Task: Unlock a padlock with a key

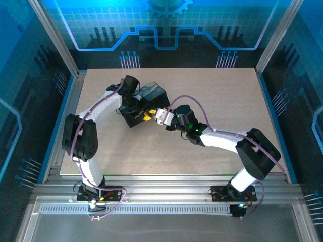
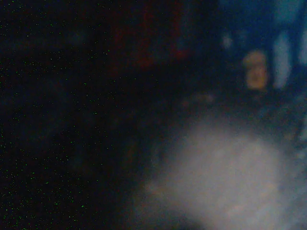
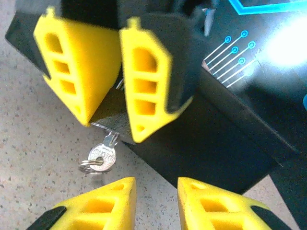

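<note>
Padlock-opening task, key-seated stage. The speckled table (image 1: 202,151) carries a dark box (image 1: 154,93), over which the left arm reaches from the left side, while the right arm comes in from the right. In the right wrist view, the left tool (image 3: 111,130) is clenched on the padlock (image 3: 115,120). Its two yellow fingers pinch the small body from either side, holding it clear of the table and just in front of the box. A silvery key (image 3: 102,155) hangs from the underside of the padlock with its blade in the keyhole and a thin split ring (image 3: 88,167) through its head. The right tool (image 3: 157,183) is released. Its fingers stand apart with nothing between them, just short of the key head and slightly to its right. Judged progress: insertion appears done, and gripping the key head, turning it and freeing the shackle are left. The shackle is hidden behind the left fingers, so its state cannot be told.
</note>
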